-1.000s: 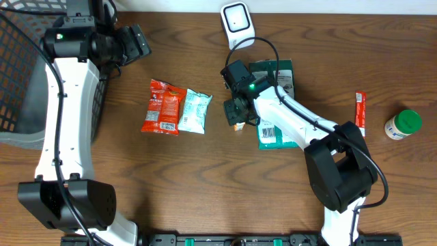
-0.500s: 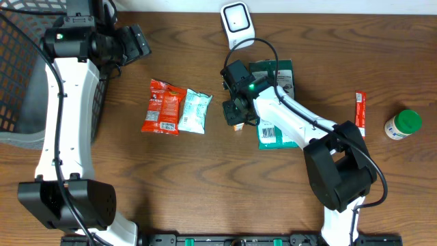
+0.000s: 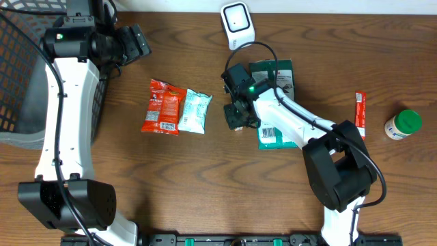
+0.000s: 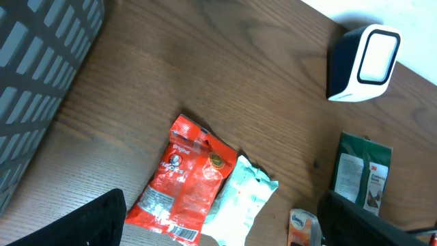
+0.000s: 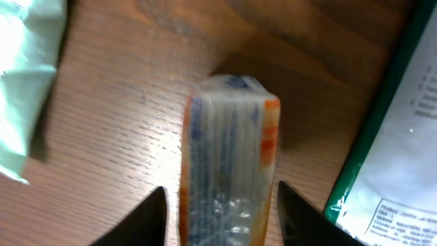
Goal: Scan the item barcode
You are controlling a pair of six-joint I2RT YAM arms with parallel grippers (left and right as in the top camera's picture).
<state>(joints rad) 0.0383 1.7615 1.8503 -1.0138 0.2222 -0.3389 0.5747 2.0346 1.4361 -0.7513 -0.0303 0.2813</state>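
A small orange and blue tissue pack (image 5: 229, 164) stands on the table between the fingers of my right gripper (image 5: 225, 222). The jaws are open and straddle it, with a narrow gap on each side. From overhead, the right gripper (image 3: 239, 117) covers the pack, just left of a green package (image 3: 275, 139). The white barcode scanner (image 3: 237, 20) stands at the table's back edge and also shows in the left wrist view as the scanner (image 4: 365, 60). My left gripper (image 3: 133, 42) hangs open high at the back left, holding nothing.
A red snack packet (image 3: 162, 107) and a pale green packet (image 3: 195, 111) lie side by side left of the right gripper. A red stick pack (image 3: 360, 113) and a green-capped bottle (image 3: 403, 124) sit at the far right. A dark mesh basket (image 3: 20, 82) fills the left edge.
The right gripper has come down over the tissue pack, which now is hidden from overhead, and its jaws have narrowed. The left arm has not moved.
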